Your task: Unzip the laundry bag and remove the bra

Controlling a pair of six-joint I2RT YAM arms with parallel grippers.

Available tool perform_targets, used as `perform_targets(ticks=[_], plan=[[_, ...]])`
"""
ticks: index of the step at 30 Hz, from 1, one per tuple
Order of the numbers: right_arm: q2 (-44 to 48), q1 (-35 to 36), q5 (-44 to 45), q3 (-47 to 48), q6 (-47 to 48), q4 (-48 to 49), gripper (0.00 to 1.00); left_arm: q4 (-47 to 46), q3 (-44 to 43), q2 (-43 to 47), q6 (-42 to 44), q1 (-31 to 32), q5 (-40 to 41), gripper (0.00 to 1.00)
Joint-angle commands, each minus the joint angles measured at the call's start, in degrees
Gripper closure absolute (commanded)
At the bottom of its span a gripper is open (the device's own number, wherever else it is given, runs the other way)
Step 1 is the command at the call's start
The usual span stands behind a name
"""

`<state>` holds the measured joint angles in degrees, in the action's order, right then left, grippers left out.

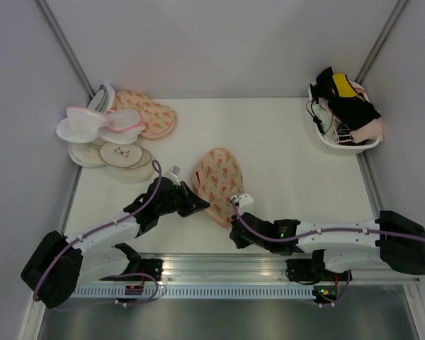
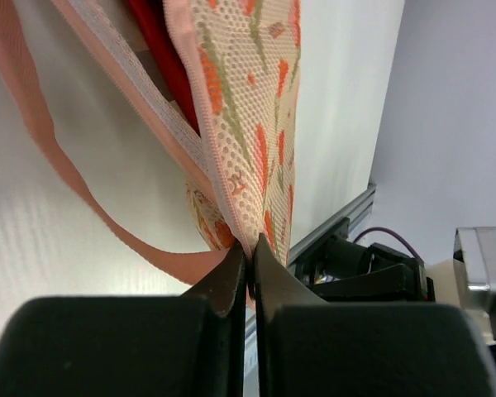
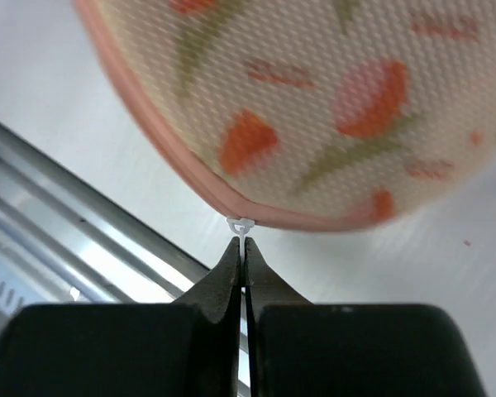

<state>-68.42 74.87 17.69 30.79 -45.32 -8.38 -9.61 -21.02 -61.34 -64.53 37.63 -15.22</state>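
Top external: white table (image 1: 283,184), grey walls (image 1: 219,42); left hand (image 2: 250,260) pinches laundry bag (image 1: 219,177), right hand (image 3: 245,248) pinches zipper pull (image 3: 240,224)

No word, number or brand name can be read anywhere. The laundry bag (image 3: 314,99) carries small pinkish marks among its orange print. They may be lettering, but they are too blurred to make out in either wrist view. On the lid of one round cream pouch (image 1: 125,156), at the left side of the bench (image 1: 290,177), stands a tiny dark line drawing. It is roughly the outline of a bra and too small to tell more.
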Motion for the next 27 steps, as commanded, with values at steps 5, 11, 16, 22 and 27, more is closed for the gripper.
perform_targets(ticks=[5, 11, 16, 22, 27], plan=[[0.31, -0.78, 12.53, -1.61, -9.52, -16.3, 1.0, 3.63, -5.08, -1.32, 10.11, -5.11, -4.46, 0.98], [-6.45, -7.27, 18.16, 0.24, -8.03, -17.55, 0.99, 7.49, -10.0, -4.66, 17.4, -7.04, -9.82, 0.98], [-11.2, -12.37, 22.9, 4.89, -8.2, -20.35, 1.0, 9.25, -12.47, -7.91, 21.02, -8.88, -14.3, 0.98], [-11.12, -13.96, 21.87, 6.74, -4.26, -19.04, 0.98, 8.64, -11.42, -8.36, 21.29, -8.89, -18.69, 0.9], [-3.5, -12.83, 14.4, 5.08, 1.19, -17.64, 0.39, 8.46, -9.4, -4.67, 19.8, -8.89, -17.56, 0.31]])
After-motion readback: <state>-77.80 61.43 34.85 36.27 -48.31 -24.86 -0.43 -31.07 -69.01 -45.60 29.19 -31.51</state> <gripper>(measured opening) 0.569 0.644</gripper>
